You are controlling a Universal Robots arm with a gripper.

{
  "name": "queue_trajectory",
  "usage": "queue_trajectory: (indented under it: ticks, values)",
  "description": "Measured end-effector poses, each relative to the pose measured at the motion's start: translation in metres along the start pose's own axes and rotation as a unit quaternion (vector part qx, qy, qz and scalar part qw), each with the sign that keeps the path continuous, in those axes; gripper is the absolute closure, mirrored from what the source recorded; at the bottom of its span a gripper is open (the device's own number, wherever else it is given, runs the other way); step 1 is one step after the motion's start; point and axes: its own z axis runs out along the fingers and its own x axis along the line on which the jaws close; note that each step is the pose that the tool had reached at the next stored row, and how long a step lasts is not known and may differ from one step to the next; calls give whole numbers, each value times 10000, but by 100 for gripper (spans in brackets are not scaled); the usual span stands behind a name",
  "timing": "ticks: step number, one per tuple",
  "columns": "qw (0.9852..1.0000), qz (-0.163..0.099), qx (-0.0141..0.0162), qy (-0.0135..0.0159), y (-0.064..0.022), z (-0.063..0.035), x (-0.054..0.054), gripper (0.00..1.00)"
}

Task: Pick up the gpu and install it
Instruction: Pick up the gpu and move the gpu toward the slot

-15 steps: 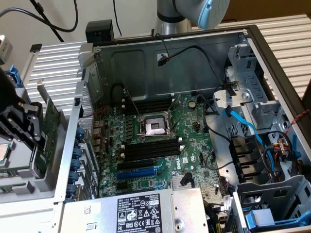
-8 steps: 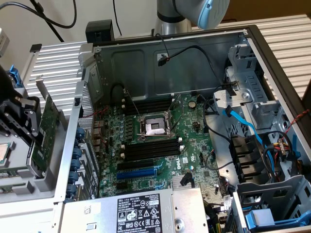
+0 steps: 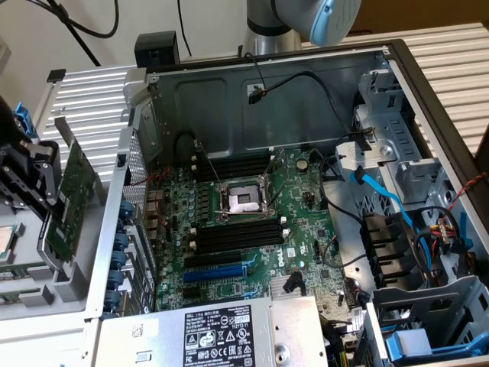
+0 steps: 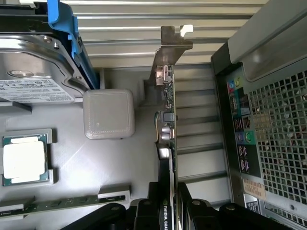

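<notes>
The gpu (image 4: 168, 120) is pinched by the gripper (image 4: 168, 211) at the exterior view's left, beside the case (image 3: 229, 99); it should be held upright.

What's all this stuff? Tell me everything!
open metal computer case: one, grey, exterior view's middle
plastic parts tray: one, grey, beside the case
flat gpu card with silver bracket: one, green and black, on edge at the tray
large flat motherboard: one, green, inside the case
boxy metal power supply: one, silver, in the case
metal hard drive: one, silver, in the tray
square processor chip: one, silver, in the tray
robot gripper: one, black, shut on the card
</notes>
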Motion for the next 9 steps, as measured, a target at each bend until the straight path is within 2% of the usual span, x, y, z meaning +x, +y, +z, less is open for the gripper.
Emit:
queue_trajectory:
  ticks: [9]
  values:
    - [10000,0,0,0,30,-172,20,73]
